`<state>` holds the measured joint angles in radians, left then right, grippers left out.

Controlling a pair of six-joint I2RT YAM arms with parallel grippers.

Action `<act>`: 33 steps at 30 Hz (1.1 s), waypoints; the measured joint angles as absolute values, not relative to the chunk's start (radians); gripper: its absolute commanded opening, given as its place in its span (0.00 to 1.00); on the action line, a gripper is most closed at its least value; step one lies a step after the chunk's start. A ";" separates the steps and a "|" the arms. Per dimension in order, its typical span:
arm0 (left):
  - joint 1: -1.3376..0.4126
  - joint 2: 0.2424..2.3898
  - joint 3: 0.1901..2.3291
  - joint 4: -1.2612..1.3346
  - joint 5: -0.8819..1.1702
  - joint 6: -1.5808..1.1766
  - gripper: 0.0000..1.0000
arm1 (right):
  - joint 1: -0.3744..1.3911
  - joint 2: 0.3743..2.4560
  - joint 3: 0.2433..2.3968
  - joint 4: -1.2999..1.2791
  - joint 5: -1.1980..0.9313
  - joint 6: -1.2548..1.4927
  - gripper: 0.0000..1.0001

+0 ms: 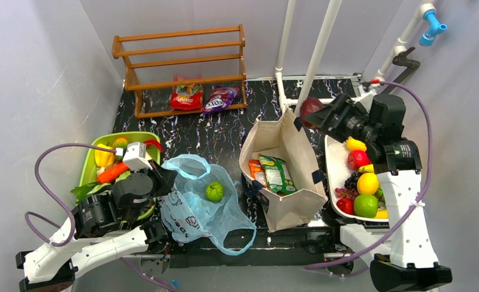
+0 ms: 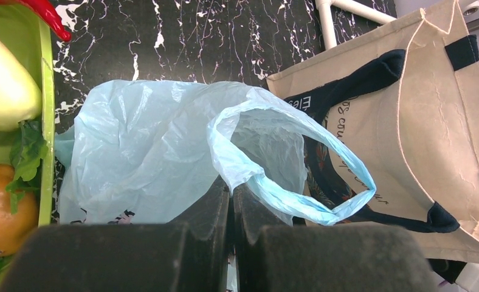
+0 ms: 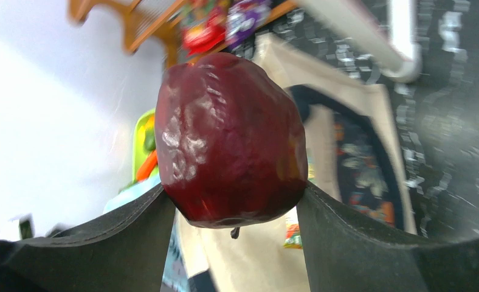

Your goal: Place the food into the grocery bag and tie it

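Overhead, a black marble-patterned tabletop veined in white is filling a booth of pale walls. A wooden rack and white pipes are standing at the back. A green tray of vegetables is sitting at the left and a white tray of fruit at the right. Between them, a beige canvas tote is gaping open, with an orange packet and a green packet lying inside.

Just left of the tote, the light-blue grocery bag is lying slumped on the tabletop. Its long axis is running diagonally from far-left to near-right in the top view. One handle loop is reaching toward the tote in the left wrist view. A green round fruit is resting among its folds; whether inside or on top cannot be told.

At the bag's left edge, the left gripper is pinching the thin plastic, its fingers pressed almost together.

Above the tote's far right corner, the right gripper is clamping a dark red apple between its two fingers. The apple's long axis is lying along the fingers and its stem end is pointing back toward the palm.
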<state>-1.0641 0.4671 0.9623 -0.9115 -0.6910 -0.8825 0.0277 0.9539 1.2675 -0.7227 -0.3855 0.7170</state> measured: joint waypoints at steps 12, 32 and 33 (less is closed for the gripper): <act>-1.064 0.446 0.962 -0.889 -0.691 -0.883 0.00 | 0.512 1.018 1.432 -0.610 -0.473 0.643 0.56; -1.064 0.431 0.962 -0.889 -0.712 -0.883 0.00 | 1.010 1.243 1.379 -0.567 -0.337 0.583 0.55; -1.064 0.431 0.962 -0.889 -0.713 -0.883 0.00 | 1.015 1.251 1.376 -0.565 -0.336 0.583 0.55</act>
<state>-1.0641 0.4309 0.9623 -0.8890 -0.7128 -0.8825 1.0153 1.2510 1.3758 -0.5648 -0.3359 0.5831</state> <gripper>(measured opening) 0.010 0.744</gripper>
